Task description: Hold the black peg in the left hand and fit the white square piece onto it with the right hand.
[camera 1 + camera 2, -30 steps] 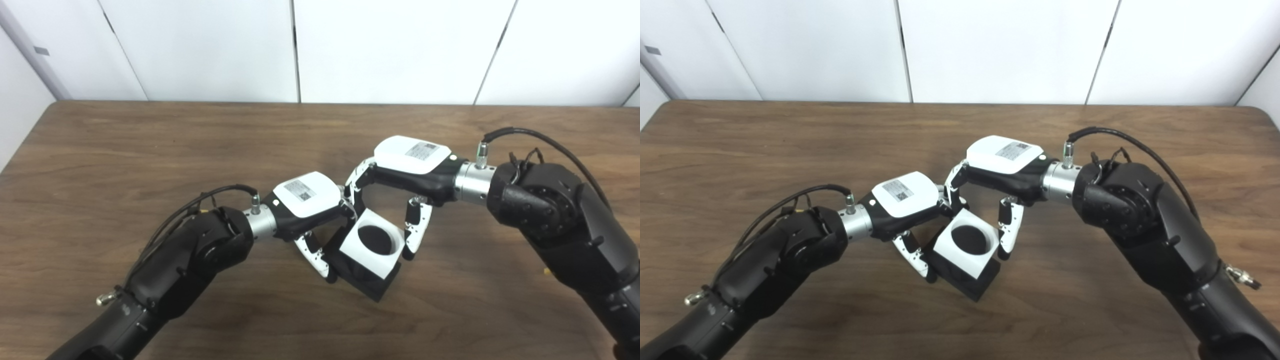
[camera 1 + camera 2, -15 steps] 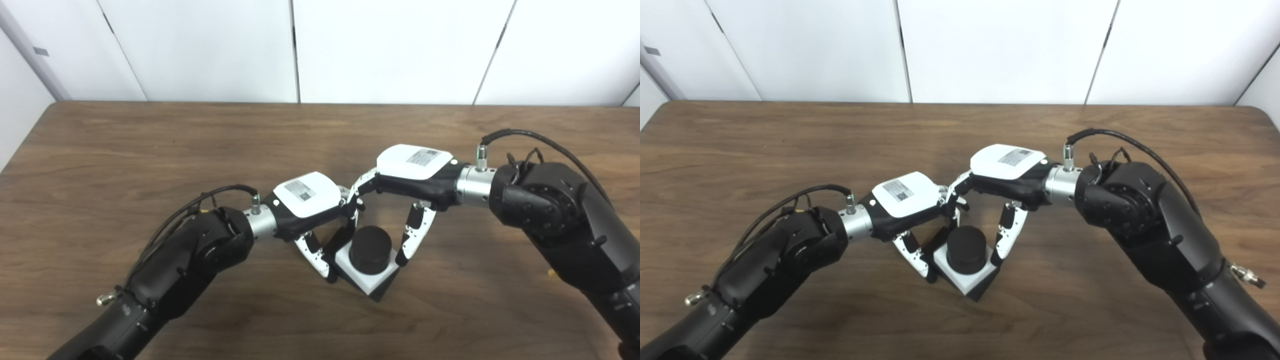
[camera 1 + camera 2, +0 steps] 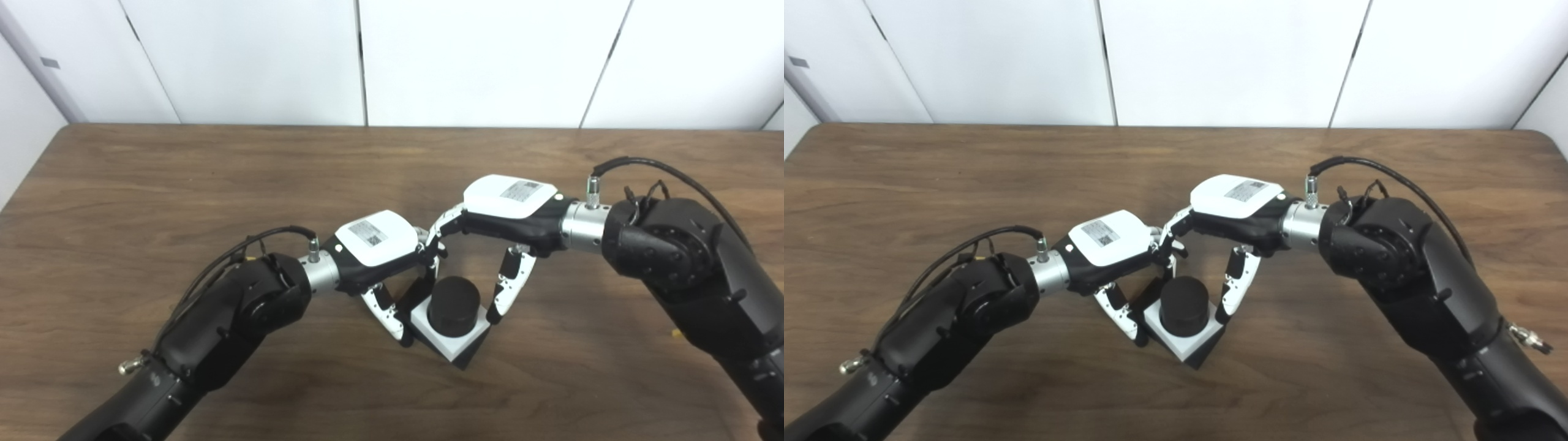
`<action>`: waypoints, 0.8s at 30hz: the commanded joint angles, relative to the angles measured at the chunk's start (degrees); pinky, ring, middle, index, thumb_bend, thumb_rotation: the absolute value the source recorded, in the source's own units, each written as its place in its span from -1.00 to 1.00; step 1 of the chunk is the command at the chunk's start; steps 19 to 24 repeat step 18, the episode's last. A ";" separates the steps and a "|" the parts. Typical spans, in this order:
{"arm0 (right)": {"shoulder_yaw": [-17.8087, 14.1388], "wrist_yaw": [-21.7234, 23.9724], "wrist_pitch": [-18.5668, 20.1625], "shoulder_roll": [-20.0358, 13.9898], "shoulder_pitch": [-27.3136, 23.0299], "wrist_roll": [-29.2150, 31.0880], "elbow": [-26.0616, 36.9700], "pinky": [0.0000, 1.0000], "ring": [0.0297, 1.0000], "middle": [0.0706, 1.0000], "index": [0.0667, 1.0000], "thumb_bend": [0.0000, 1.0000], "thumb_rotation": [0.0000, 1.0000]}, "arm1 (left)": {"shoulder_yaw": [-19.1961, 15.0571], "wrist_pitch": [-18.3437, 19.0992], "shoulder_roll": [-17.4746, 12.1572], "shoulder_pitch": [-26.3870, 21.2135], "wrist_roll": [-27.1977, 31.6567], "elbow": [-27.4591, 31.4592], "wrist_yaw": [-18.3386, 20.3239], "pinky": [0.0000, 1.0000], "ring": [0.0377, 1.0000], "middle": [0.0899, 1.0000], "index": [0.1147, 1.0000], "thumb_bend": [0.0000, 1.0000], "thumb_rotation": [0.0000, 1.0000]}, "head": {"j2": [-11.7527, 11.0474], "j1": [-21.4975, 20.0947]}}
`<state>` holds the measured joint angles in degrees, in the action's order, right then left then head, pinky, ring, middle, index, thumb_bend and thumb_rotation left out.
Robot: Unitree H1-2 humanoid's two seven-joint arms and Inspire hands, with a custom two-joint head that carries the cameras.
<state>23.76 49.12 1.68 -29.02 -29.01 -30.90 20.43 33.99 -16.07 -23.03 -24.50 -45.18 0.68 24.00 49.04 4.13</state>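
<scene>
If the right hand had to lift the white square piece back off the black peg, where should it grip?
Probably the white square piece by two opposite flat side walls, coming from above. It sits low on the peg's base, with the black peg standing up through its hole, so the top face offers little hold. The left hand crowds its left corner; the right hand straddles it.

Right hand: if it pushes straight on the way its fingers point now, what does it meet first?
Probably the white square piece around the black peg: the right hand points its fingers down at that piece's edge. Contact is unclear.
</scene>
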 commanded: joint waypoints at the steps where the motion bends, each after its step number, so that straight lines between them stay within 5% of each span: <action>1: -1.72 -1.14 -0.10 -0.99 -2.08 0.15 1.10 0.34 0.57 0.56 0.41 0.75 -0.50 | 2.02 0.30 -0.01 0.75 -2.83 -0.83 3.01 0.47 0.73 0.68 -0.15 0.04 -0.85 | -0.01 -0.04; 9: -8.40 -5.98 0.77 -1.06 -0.69 0.29 0.86 0.23 0.50 0.53 0.31 0.62 -0.66 | 1.76 0.81 -0.15 0.87 -2.96 -0.47 3.14 0.48 0.73 0.67 -0.15 0.04 -0.84 | -0.31 -0.64; 18: -21.60 -20.16 3.38 3.09 9.08 3.62 1.41 0.18 0.42 0.48 0.31 0.38 -0.82 | 1.66 0.70 -0.55 0.81 -2.93 -0.57 3.12 0.48 0.74 0.68 -0.15 0.04 -0.84 | -0.46 -1.52; 24: -21.60 -20.16 3.38 3.09 9.08 3.62 1.41 0.18 0.42 0.48 0.31 0.38 -0.82 | 1.66 0.70 -0.55 0.81 -2.93 -0.57 3.12 0.48 0.74 0.68 -0.15 0.04 -0.84 | -0.46 -1.52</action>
